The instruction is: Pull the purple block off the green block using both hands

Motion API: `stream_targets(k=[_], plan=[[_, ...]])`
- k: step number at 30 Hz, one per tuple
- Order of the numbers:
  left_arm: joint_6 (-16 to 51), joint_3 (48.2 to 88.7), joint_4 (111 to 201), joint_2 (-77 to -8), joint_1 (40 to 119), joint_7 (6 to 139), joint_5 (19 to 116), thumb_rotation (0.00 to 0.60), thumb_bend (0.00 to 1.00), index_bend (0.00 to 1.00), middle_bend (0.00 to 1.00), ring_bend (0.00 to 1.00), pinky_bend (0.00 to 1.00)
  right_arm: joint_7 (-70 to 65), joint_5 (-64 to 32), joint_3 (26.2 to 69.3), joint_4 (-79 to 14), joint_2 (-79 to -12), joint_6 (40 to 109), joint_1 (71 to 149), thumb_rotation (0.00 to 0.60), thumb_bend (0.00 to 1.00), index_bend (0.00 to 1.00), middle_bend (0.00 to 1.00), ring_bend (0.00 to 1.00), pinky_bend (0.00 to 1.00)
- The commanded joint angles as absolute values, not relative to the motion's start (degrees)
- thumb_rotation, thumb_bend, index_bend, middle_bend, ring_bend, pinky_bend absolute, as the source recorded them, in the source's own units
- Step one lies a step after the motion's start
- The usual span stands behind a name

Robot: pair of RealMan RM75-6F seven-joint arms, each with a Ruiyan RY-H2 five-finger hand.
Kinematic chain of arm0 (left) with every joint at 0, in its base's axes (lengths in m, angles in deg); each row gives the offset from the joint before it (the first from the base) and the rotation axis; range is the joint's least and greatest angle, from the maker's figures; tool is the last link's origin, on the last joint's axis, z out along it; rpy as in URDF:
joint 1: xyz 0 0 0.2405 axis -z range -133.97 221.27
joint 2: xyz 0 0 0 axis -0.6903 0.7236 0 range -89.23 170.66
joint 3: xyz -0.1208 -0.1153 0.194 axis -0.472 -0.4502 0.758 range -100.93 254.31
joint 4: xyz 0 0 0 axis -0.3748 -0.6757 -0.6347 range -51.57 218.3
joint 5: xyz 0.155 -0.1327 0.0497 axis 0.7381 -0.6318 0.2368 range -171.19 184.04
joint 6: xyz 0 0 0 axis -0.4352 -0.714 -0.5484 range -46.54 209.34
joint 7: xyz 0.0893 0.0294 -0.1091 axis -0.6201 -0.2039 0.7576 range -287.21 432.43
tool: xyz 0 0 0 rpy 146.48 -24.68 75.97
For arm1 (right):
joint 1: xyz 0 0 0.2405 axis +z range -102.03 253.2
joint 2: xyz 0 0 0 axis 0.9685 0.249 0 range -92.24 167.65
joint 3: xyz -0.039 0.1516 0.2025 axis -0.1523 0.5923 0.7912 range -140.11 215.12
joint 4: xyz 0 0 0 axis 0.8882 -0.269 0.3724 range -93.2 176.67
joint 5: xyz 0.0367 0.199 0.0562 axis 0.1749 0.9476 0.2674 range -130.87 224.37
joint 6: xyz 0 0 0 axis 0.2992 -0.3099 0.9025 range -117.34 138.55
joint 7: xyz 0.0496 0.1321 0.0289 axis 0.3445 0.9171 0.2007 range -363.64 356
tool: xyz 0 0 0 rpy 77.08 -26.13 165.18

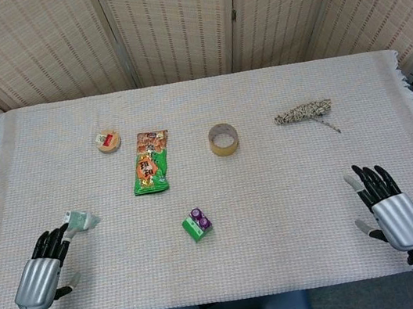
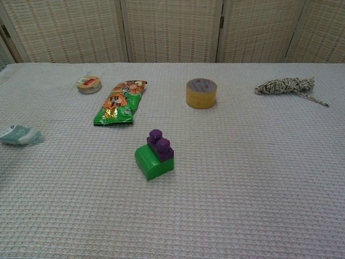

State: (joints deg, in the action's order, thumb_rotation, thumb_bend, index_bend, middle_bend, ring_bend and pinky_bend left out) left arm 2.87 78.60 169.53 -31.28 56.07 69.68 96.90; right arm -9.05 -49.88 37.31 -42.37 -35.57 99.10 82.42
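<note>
- Both hands are seen near the table's front edge, well apart from the blocks; nothing is held by either, and the fingers of each are spread.
- At the left, the left hand [image 1: 42, 269] lies just beside a small crumpled wrapper [image 1: 81, 219]; the wrapper could be brushed or dragged along if the hand is swept toward the middle without being lifted.
- At the middle, the purple block [image 2: 160, 143] is seated on top of the green block [image 2: 153, 162], close to the front of the table [image 1: 295, 211] and below the green snack packet [image 1: 150, 161]. The green piece is rounded and low, the purple one studded and much smaller.
- Little surface is offered for two large hands: the pair could be knocked over or pushed away if one hand arrives first, and the purple block could slip if only its studs are pinched.
- At the right, the right hand [image 1: 390, 207] has a bare path; a risk is judged only if the green base is not pinned before the pull.
</note>
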Motion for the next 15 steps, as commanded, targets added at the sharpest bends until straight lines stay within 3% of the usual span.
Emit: stream_targets(k=[1, 11, 15], plan=[[2.5, 78.5, 169.5, -31.2, 55.8, 69.7, 96.8, 0.600, 0.34, 0.00, 0.00, 0.00, 0.00, -9.0, -49.9, 37.4, -42.1, -35.9, 98.8, 82.6, 0.600, 0.27, 0.00, 0.00, 0.00, 0.00], [0.7, 78.5, 168.2, -34.9, 57.0, 76.1, 101.0, 0.600, 0.34, 0.02, 0.00, 0.00, 0.00, -8.2, -51.5, 36.4, -42.4, -35.1, 100.7, 81.7, 0.600, 0.27, 0.00, 0.00, 0.00, 0.00], [3.7, 78.8, 167.4, -37.5, 59.5, 79.2, 102.5, 0.600, 0.33, 0.08, 0.00, 0.00, 0.00, -7.4, -52.0, 36.6, -42.6, -34.9, 102.1, 81.2, 0.600, 0.27, 0.00, 0.00, 0.00, 0.00]])
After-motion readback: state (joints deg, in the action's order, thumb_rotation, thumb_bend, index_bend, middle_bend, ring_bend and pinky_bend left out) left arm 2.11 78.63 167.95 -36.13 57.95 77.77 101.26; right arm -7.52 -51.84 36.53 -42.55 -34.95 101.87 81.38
